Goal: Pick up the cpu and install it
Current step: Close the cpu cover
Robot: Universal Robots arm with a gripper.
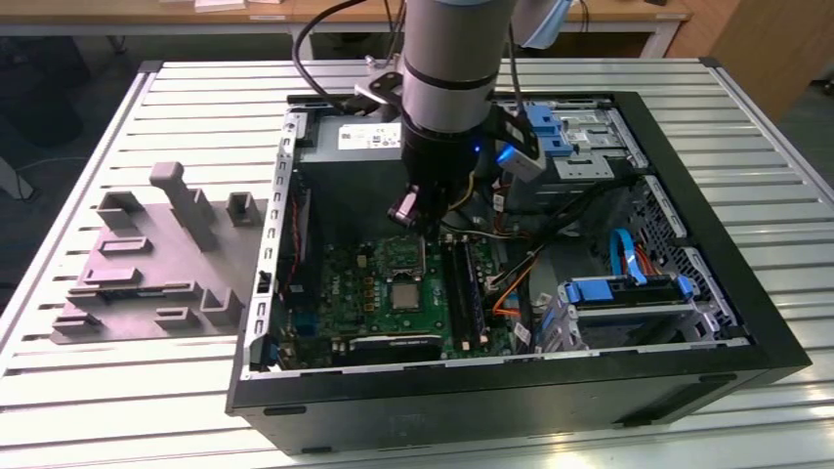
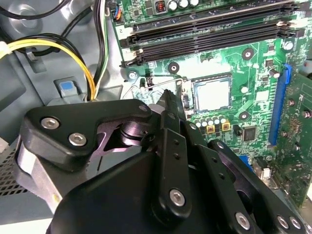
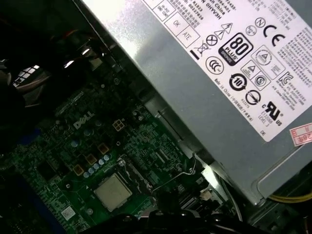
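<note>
The claw [image 2: 168, 97] hangs inside the computer case [image 1: 729, 322], its fingers drawn together with nothing visibly between them. The cpu [image 2: 212, 93] sits in its socket on the green motherboard [image 3: 63, 146], just beyond the fingertips and apart from them. A grey power supply [image 3: 219, 83] with a white label of certification marks stands behind the claw.

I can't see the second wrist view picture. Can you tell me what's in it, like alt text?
The robot's black gripper hangs over a green motherboard inside a computer case, close to the cpu, a pale square chip sitting in its metal-framed socket. Long black memory slots run along the board, and yellow and black cables curve beside it.
</note>
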